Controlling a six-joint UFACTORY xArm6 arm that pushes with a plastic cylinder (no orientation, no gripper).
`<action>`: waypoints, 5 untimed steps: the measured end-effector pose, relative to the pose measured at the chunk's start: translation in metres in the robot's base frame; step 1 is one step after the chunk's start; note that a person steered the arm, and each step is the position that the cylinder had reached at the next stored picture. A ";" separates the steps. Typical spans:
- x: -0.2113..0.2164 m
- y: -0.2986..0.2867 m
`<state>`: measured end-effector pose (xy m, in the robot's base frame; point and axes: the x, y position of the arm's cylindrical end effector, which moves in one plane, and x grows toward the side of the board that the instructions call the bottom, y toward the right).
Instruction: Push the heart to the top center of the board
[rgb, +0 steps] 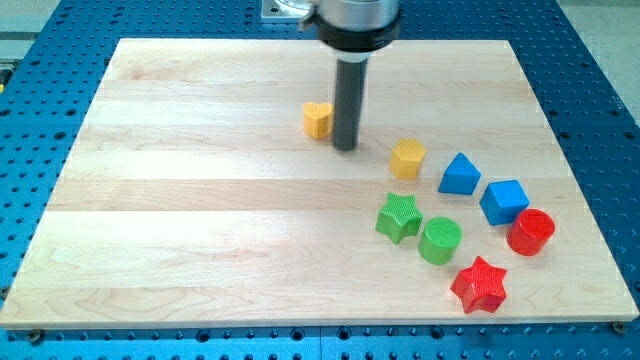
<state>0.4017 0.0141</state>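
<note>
A small yellow heart block (317, 119) lies on the wooden board (200, 200), in its upper middle part. My tip (346, 147) stands on the board just to the right of the heart and slightly below it, close beside it; I cannot tell if it touches. The dark rod rises from the tip to the arm's head at the view's top.
A cluster of blocks lies at the right: a yellow hexagon-like block (407, 158), a blue triangle (459, 175), a blue cube-like block (503, 201), a red cylinder (530, 232), a green star (399, 217), a green cylinder (440, 240), a red star (479, 285).
</note>
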 end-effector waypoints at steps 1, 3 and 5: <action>-0.059 -0.013; -0.040 -0.046; -0.137 0.002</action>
